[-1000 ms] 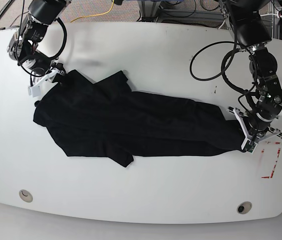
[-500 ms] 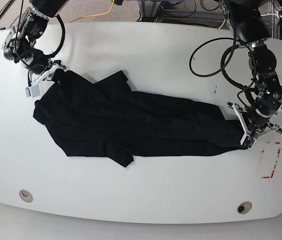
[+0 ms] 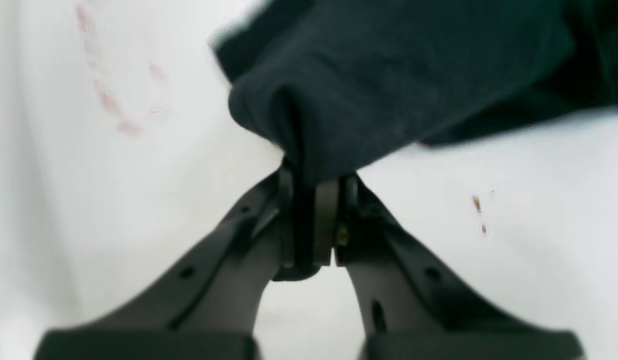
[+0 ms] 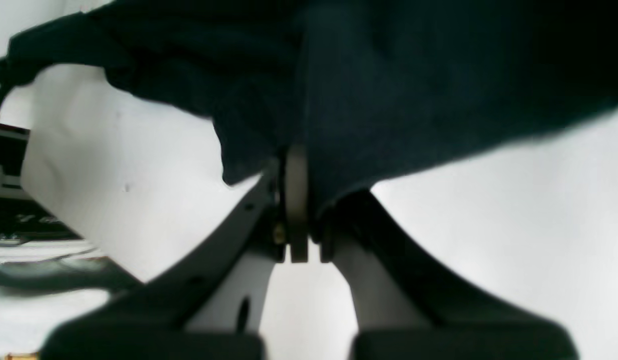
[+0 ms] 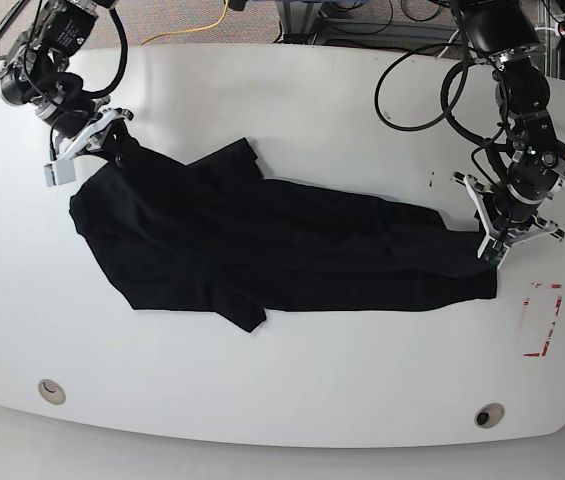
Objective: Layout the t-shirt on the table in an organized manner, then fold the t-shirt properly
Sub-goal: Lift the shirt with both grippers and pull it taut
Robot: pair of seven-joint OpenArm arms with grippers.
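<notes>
Cloth hid both pincer tips in the wrist views. The white counter (image 5: 292, 80) carried red tape (image 5: 540, 320) and cables behind. The t-shirt (image 5: 262, 250) lay stretched across it — the left pincer (image 5: 489, 243) and right pincer (image 5: 112, 140) each clamped on an end.
</notes>
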